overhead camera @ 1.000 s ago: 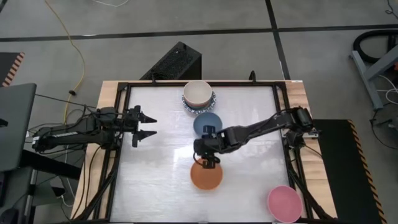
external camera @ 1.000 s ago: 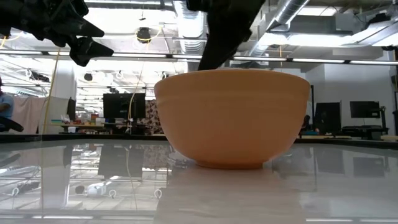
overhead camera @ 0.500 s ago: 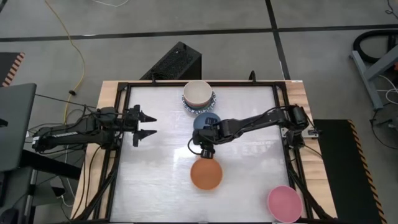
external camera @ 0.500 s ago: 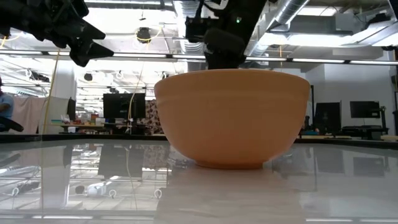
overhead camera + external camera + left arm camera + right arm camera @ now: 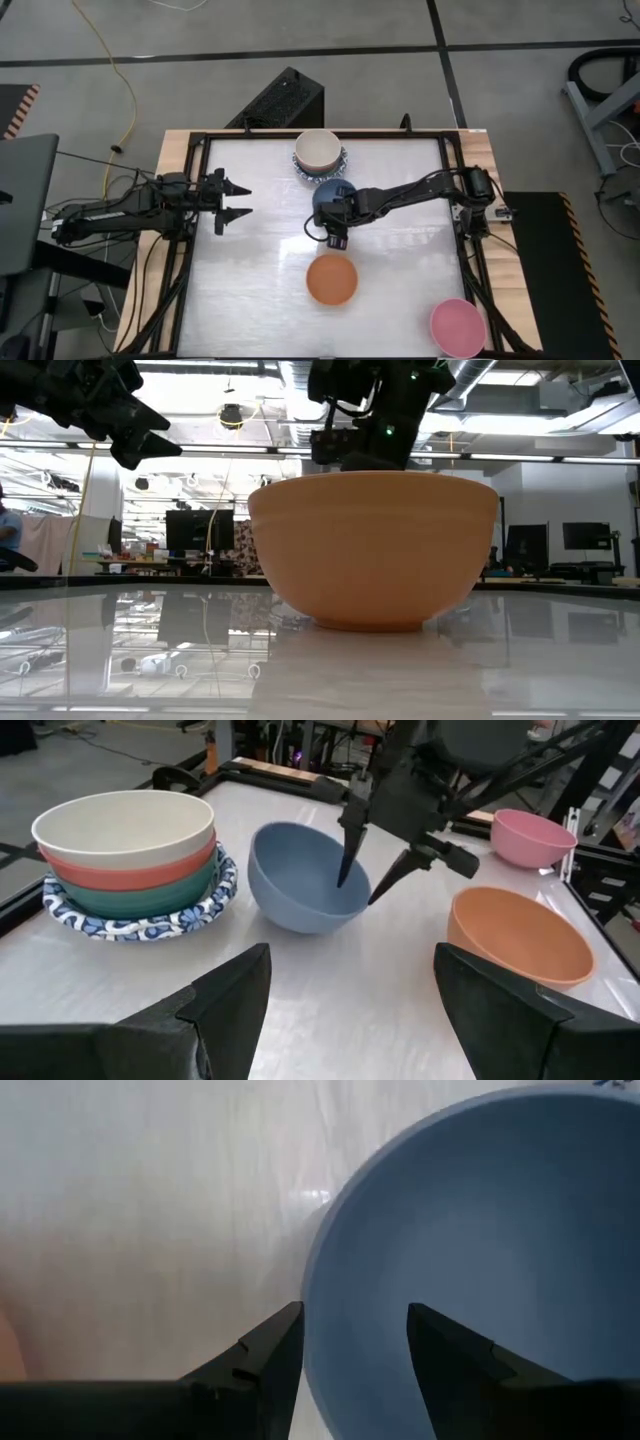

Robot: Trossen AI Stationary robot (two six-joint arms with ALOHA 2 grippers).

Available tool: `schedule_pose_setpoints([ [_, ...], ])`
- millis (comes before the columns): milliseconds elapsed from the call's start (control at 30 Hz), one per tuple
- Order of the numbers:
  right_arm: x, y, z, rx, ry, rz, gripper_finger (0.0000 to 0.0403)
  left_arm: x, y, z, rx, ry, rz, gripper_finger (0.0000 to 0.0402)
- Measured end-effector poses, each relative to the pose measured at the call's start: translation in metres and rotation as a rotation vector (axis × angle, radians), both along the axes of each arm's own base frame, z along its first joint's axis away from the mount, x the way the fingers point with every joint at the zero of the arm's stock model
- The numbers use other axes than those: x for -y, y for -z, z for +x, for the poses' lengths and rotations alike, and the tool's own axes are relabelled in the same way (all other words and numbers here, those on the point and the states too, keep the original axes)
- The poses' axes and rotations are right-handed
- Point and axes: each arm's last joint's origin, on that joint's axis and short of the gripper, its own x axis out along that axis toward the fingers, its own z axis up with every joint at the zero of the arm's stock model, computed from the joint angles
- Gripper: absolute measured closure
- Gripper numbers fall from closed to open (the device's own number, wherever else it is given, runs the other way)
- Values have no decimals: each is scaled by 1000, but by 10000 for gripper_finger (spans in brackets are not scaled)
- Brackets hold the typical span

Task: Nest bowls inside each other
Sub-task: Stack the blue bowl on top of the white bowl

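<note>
The right end effector (image 5: 337,238) hangs spread and empty over the blue bowl's (image 5: 330,196) rim at its 6 o'clock edge, one finger inside, one outside; that bowl sits mid-worktop (image 5: 250,290), tilted, the stack (image 5: 320,152) at its 12 o'clock, the orange bowl (image 5: 331,280) at 6; the left end effector (image 5: 236,202), spread too, waits at 9 o'clock; whether a finger touches the rim is unclear
</note>
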Motion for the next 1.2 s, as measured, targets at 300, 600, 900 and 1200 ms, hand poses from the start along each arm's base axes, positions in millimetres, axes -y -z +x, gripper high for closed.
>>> schedule_pose_setpoints([
  [300,0,3,-1,-3,0,0,205,0,0,0,1,-16,2,131],
  [600,-1,2,-1,0,-1,1,211,-1,0,0,1,-18,2,131],
  [900,0,5,-2,-16,-15,-7,263,-1,0,0,0,-17,7,131],
  [1200,3,14,-8,-54,-7,-15,386,0,0,0,-2,-17,3,131],
])
